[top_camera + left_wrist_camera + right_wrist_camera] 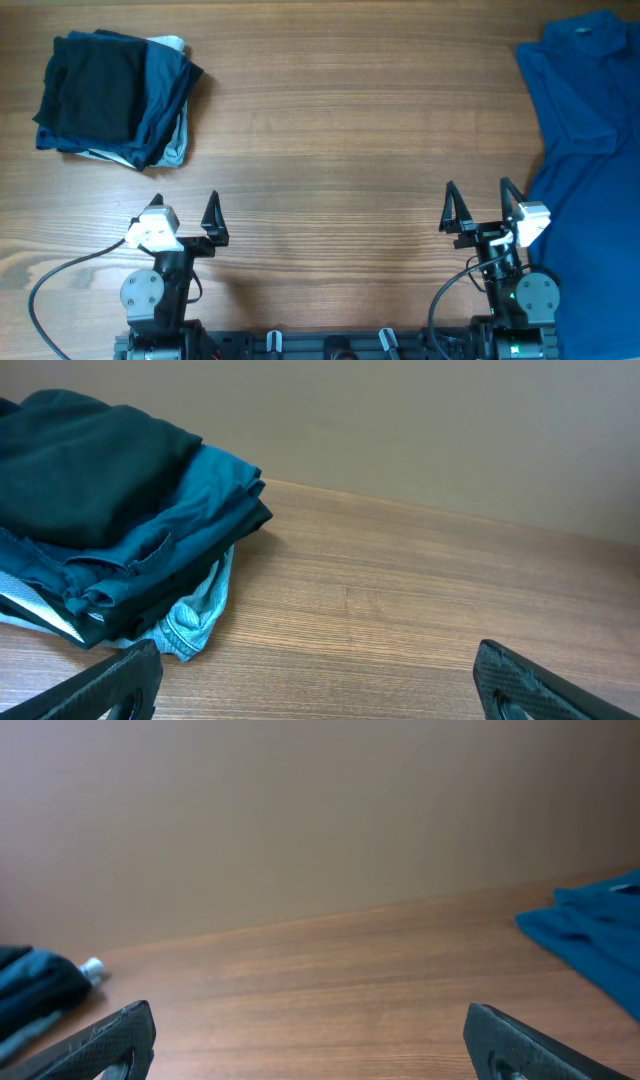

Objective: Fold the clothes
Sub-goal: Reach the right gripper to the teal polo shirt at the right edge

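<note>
- Shirt (590,150) lay crumpled along the right edge of the table (330,130).
- Folded pile (115,98) sat upper left.
- Left gripper (185,210) and right gripper (479,195), bottom, jaws spread, held nothing.

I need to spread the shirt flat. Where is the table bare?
The table is bare between the folded pile at far left and the blue polo shirt along the right edge, ahead of the open left gripper and right gripper. Crowded at those two sides.
</note>
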Tool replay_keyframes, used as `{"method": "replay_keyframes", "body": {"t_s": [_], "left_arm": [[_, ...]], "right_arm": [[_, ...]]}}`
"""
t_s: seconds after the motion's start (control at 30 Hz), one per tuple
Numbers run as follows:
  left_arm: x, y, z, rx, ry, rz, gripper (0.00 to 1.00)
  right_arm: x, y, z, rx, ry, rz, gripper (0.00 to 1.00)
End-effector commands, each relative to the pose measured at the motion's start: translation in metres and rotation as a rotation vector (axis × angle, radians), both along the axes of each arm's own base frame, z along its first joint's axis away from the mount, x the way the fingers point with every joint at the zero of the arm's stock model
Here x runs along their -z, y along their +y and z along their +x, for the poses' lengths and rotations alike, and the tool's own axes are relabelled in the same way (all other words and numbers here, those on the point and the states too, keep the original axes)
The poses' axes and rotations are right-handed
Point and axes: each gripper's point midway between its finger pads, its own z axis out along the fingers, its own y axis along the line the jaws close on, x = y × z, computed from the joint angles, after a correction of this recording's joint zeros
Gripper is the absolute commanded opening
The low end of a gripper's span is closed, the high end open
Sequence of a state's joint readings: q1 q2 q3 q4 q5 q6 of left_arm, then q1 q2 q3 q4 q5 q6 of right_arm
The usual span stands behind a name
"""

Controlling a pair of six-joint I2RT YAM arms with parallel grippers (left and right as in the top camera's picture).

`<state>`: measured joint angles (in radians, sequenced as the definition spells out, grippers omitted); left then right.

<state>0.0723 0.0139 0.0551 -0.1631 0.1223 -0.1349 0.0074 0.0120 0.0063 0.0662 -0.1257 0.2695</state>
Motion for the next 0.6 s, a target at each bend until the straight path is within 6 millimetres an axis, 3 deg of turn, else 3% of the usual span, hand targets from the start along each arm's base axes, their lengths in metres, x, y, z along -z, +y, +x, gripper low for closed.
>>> {"method": "replay_keyframes", "body": {"t_s": [0.0, 0.13, 0.2, 0.3, 0.43, 0.5, 0.57], "left_arm": [[0.001, -0.002, 0.000, 0.015, -0.006, 0.017, 1.00], [0.001, -0.002, 0.000, 0.015, -0.006, 0.017, 1.00], [0.001, -0.002, 0.000, 0.015, -0.006, 0.017, 1.00], [0.001, -0.002, 0.000, 0.015, -0.006, 0.017, 1.00], [0.001, -0.002, 0.000, 0.015, -0.006, 0.017, 1.00], [0.001, -0.002, 0.000, 0.014, -0.006, 0.017, 1.00], [0.001, -0.002, 0.000, 0.015, -0.006, 0.017, 1.00]], "right_arm": [[-0.014, 0.004, -0.003, -0.032, -0.024, 0.052, 1.00], [-0.076, 0.006, -0.012, -0.038, -0.068, -0.027, 1.00], [-0.095, 0.006, -0.002, -0.038, -0.018, -0.026, 1.00], [-0.117, 0.007, 0.039, -0.041, 0.171, 0.020, 1.00], [-0.135, 0.001, 0.101, -0.045, 0.488, -0.072, 1.00], [-0.137, -0.018, 0.131, -0.031, 0.666, -0.134, 1.00], [-0.126, -0.053, 0.160, -0.004, 0.837, -0.176, 1.00]]}}
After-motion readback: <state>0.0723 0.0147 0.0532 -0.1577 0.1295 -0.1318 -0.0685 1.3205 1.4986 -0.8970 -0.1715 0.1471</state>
